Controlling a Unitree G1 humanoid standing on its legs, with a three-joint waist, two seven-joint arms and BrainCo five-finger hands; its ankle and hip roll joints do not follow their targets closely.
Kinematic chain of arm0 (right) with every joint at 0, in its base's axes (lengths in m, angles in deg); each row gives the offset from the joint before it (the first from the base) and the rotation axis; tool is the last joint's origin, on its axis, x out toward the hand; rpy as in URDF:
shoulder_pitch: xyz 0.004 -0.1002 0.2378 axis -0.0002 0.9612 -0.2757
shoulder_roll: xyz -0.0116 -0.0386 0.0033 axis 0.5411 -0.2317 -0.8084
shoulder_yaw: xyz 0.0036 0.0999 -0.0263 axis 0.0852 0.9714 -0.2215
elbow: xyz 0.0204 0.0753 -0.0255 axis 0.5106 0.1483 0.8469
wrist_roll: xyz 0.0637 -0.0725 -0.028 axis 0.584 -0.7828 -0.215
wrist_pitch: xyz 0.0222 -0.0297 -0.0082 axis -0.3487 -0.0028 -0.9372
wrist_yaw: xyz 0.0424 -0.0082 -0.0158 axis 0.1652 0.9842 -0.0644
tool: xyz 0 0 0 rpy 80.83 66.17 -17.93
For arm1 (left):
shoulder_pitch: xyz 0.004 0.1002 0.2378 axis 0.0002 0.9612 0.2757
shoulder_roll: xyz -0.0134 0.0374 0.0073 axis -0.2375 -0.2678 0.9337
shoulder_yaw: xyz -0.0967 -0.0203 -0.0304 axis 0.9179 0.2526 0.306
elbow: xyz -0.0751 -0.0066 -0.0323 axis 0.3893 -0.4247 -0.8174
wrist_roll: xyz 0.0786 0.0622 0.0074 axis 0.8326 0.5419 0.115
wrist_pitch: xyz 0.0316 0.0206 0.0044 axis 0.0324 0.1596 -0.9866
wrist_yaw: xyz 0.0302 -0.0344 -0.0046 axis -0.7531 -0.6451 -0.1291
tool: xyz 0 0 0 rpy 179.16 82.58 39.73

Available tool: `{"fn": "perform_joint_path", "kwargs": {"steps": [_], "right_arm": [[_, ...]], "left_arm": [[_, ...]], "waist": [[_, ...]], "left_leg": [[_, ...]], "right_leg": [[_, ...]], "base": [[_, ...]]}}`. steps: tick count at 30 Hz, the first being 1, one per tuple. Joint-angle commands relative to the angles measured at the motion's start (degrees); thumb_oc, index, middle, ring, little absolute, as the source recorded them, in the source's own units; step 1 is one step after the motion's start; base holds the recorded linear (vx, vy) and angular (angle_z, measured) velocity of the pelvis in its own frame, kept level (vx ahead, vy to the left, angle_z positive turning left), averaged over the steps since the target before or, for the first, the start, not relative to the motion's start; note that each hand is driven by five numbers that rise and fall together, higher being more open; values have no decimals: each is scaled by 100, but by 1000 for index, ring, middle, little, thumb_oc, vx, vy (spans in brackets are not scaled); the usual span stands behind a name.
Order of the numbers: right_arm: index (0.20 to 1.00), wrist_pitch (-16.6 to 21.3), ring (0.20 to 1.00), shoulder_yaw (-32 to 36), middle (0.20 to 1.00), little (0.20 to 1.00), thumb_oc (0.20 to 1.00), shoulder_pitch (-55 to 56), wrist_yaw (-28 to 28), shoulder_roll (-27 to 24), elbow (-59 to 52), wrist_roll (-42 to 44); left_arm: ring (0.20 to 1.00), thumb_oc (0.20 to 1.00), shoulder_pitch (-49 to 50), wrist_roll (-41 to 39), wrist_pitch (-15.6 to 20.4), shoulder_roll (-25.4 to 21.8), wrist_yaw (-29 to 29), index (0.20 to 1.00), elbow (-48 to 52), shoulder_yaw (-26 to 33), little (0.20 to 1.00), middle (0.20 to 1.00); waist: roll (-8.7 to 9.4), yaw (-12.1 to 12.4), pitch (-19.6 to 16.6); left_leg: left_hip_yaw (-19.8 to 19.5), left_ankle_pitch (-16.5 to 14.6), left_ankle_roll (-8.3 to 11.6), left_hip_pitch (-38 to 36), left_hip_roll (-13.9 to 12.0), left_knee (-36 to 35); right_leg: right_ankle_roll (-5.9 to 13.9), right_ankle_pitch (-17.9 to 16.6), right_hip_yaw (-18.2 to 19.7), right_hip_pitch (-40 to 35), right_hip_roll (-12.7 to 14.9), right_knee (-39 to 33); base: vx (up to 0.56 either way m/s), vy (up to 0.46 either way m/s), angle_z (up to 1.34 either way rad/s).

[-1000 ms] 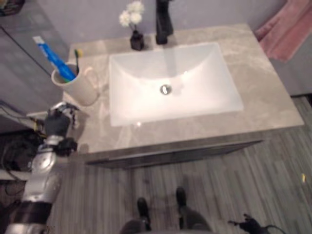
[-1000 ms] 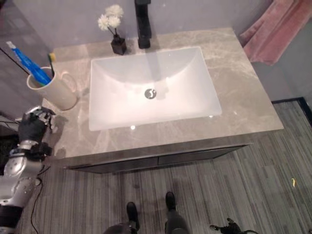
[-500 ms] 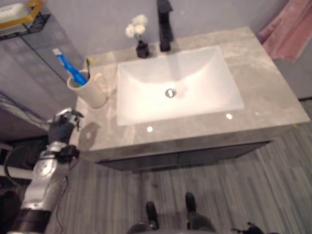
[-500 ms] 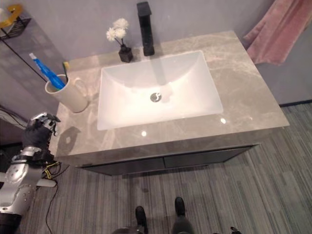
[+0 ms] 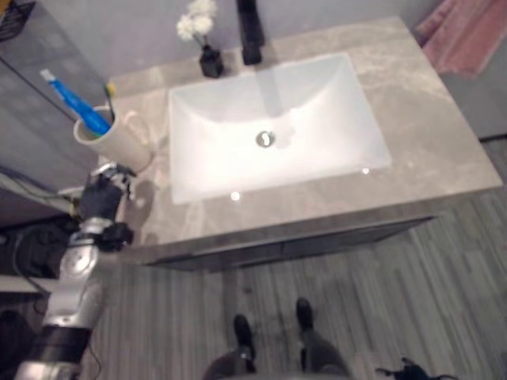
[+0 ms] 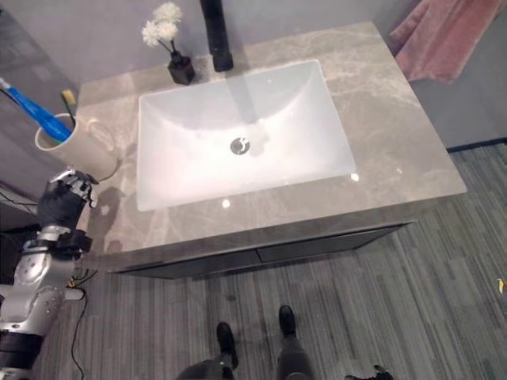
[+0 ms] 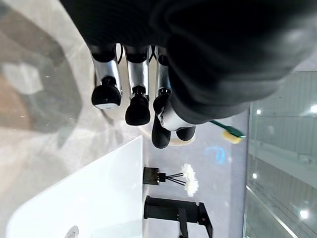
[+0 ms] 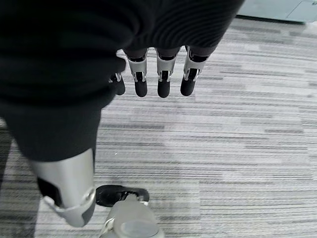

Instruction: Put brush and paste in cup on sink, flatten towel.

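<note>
The countertop [image 6: 380, 119] is grey-beige marble with pale veining, set around a plain white basin [image 6: 238, 131] with a black tap [image 6: 214, 36] and a small black vase [image 6: 181, 70] of white flowers [image 6: 161, 25] behind it. A cream cup [image 6: 75, 146] carries a blue and white paste tube [image 6: 32, 104] and a brush [image 6: 68, 98] with a yellow-tipped green handle, and a dusty pink towel [image 6: 440, 36] hangs against the lavender-grey wall [image 6: 103, 32]. The floor [image 6: 380, 317] is streaked in grey stripes, and the left hand [image 6: 62, 199] is silver-fingered with dark tips under a black ribbed cover
</note>
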State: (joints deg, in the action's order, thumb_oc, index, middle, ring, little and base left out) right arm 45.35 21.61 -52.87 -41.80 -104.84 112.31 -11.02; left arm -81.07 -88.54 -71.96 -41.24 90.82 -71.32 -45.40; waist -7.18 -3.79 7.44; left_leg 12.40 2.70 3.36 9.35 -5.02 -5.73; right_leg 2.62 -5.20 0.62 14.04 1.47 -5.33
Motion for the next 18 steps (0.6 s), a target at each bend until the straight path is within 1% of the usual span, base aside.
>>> {"fn": "perform_joint_path", "kwargs": {"steps": [1, 7, 11, 15, 18], "right_arm": [[1000, 5, 1000, -59, 1000, 1000, 1000, -69, 83, -93, 129, 211], [1000, 21, 1000, -22, 1000, 1000, 1000, -115, 111, -68, 139, 330], [1000, 40, 1000, -60, 1000, 1000, 1000, -137, 108, -48, 120, 355], [1000, 57, 1000, -112, 1000, 1000, 1000, -169, 107, -24, 87, 394], [1000, 55, 1000, -117, 1000, 1000, 1000, -180, 113, -28, 90, 397]], "left_arm": [[200, 200, -495, 139, 420, -130, 130, 200, -266, 409, 200, 200], [200, 200, -645, 147, 469, -205, 215, 200, -374, 420, 200, 200], [200, 200, -703, 165, 487, -266, 256, 200, -414, 441, 200, 200], [200, 200, -966, 158, 539, -485, 319, 200, -582, 444, 200, 200], [200, 200, -1022, 156, 542, -520, 321, 200, -606, 408, 200, 200]], "waist": [[214, -138, 126], [227, -154, 135], [236, -157, 136], [258, -175, 143], [261, -183, 147]], "left_leg": [[-262, -78, 144, -536, -63, 73], [-333, 46, 195, -424, -88, 73], [-346, 63, 211, -390, -82, 73], [-355, 50, 229, -344, -93, 73], [-359, 62, 237, -323, -98, 73]], "right_leg": [[84, 369, -124, -190, 45, 78], [71, 367, -210, -156, 32, 33], [73, 371, -221, -121, 30, 33], [72, 376, -234, -68, 23, 33], [74, 369, -238, -46, 24, 33]], "base": [[58, -21, 4], [47, -9, 8], [40, 8, 9], [30, 6, 2], [0, 0, 0]]}}
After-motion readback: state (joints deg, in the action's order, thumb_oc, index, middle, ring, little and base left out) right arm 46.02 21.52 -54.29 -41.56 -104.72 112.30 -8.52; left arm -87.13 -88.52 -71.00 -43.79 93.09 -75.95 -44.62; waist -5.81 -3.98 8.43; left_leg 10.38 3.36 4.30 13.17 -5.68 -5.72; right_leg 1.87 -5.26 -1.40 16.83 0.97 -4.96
